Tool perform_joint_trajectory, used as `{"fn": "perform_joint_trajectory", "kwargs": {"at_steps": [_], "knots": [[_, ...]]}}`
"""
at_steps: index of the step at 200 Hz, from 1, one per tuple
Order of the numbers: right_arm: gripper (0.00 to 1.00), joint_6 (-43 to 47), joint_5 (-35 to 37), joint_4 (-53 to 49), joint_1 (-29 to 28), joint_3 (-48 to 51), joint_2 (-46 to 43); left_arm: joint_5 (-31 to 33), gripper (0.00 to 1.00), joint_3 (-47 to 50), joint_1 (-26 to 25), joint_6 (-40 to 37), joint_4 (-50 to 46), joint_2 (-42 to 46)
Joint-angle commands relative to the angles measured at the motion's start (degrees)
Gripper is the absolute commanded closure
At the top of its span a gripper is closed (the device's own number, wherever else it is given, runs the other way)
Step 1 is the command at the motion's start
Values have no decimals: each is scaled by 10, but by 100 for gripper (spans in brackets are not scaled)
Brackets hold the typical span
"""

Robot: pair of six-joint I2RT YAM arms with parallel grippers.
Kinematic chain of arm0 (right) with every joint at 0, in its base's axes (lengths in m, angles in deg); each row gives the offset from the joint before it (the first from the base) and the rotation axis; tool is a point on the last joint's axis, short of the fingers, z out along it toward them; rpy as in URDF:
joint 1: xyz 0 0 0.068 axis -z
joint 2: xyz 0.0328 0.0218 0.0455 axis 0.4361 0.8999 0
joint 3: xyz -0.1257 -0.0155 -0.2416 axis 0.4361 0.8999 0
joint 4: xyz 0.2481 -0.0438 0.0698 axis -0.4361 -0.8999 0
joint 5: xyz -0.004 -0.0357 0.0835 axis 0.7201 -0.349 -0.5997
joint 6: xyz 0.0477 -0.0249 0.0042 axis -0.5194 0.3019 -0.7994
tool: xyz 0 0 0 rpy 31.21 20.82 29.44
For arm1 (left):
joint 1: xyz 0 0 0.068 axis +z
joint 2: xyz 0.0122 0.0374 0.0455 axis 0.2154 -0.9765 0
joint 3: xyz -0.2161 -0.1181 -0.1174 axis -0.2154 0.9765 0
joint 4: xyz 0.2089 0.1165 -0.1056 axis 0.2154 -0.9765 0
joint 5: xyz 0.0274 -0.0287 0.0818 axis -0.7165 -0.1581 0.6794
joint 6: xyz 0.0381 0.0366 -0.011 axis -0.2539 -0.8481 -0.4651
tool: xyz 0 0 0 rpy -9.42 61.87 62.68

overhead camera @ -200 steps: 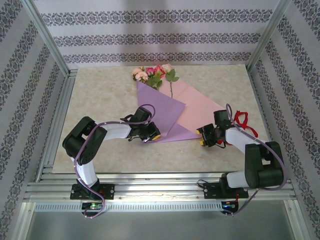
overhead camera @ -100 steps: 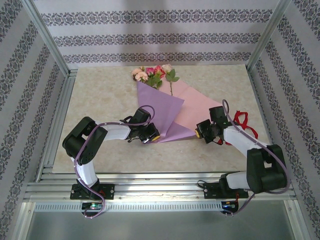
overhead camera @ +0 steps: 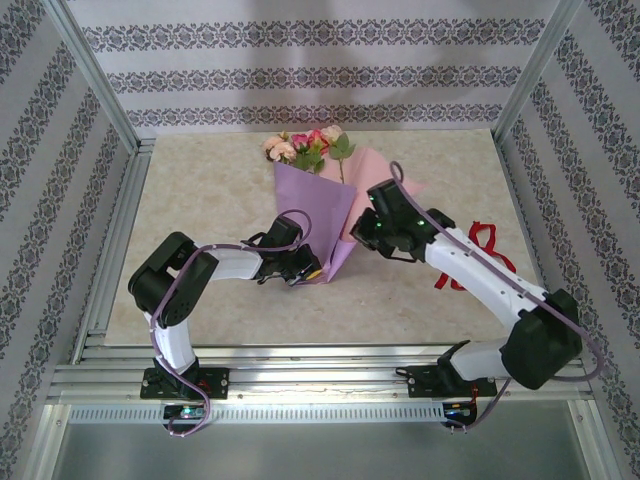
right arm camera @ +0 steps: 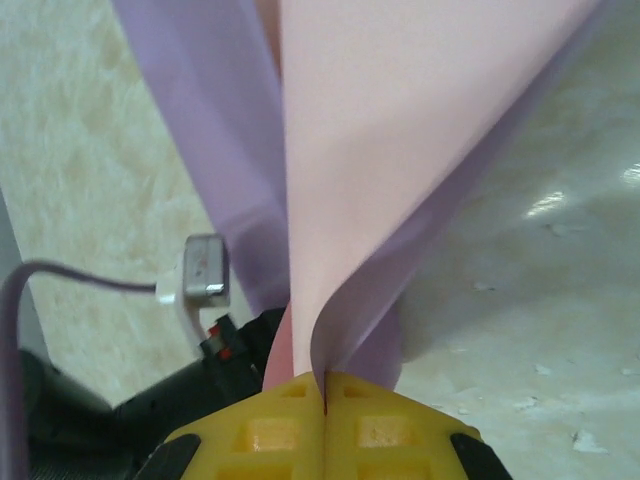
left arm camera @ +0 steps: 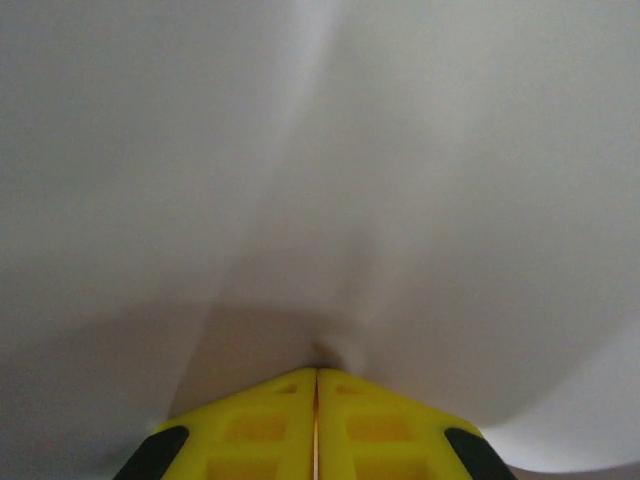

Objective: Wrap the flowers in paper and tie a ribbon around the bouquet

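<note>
Here, left gripper (left arm camera: 317, 375) pinching paper (overhead camera: 312, 205) near tip, right gripper (right arm camera: 323, 380) pinching folded pink edge, flowers (overhead camera: 305, 148) at far end, ribbon (overhead camera: 492, 248) apart at right.

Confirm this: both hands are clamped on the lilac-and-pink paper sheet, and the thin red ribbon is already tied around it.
Wrong about the ribbon. The top view shows the thin red ribbon lying loose on the beige table, right of the lilac-and-pink paper sheet, not tied around it. The rest holds: the left hand and the right hand are both clamped on the paper.
</note>
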Motion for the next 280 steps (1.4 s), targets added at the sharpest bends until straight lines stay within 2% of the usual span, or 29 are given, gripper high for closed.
{"fn": "perform_joint_trajectory", "kwargs": {"at_steps": [1, 31, 68, 96, 122, 182, 210, 221, 233, 256, 280], "knots": [[100, 75, 37, -40, -34, -54, 37, 17, 92, 2, -6, 9, 9, -18], [100, 101, 48, -65, -55, -94, 67, 26, 83, 8, -6, 12, 16, 9], [100, 106, 61, -69, -25, -46, 27, 27, 79, -9, -6, 13, -16, 45], [100, 115, 37, -52, 13, 2, -5, 1, 86, -25, -7, 33, -11, 22], [100, 126, 19, -46, 28, 8, -9, -10, 93, -46, -8, 35, -9, -6], [100, 126, 3, -36, 29, 13, -3, -34, 97, -70, -27, 58, 26, -61], [100, 140, -11, -24, 27, 12, -2, -22, 98, -59, -30, 59, 43, -76], [100, 152, -20, -17, 27, 10, -1, -12, 96, -55, -30, 54, 40, -67], [100, 167, -26, -12, 27, 7, 1, 0, 89, -57, -28, 48, 23, -45], [100, 207, -43, -10, 26, -5, 9, 25, 82, -48, -21, 47, -11, 21], [100, 246, -57, -11, 24, -18, 21, 43, 82, -24, 2, 47, -63, 104]]}}
